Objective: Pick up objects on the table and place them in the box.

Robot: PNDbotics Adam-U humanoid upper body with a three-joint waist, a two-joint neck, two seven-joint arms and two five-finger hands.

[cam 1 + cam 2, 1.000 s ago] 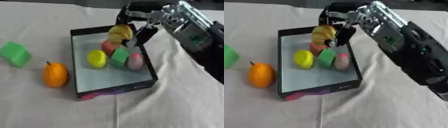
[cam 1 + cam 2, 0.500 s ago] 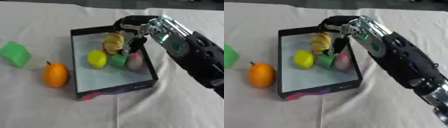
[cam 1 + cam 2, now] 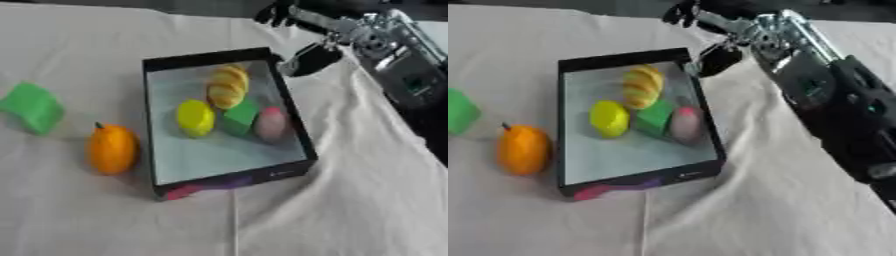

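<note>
Hovering at upper right, beyond the box [image 3: 289,112]: right hand [image 3: 302,35], fingers spread, holding nothing. Lying inside the box: bread [image 3: 226,86], yellow block [image 3: 195,117], green block [image 3: 240,116], pinkish fruit [image 3: 272,124]. Sitting on the desk [image 3: 350,200] at left: orange [image 3: 113,149], green cube [image 3: 32,107].

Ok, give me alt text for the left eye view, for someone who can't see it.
The robot's right hand hangs open and empty above the far right corner of a black box holding a yellow bread-like piece, a yellow block, a green block and a pinkish fruit. An orange and green cube lie left on the white cloth.
</note>
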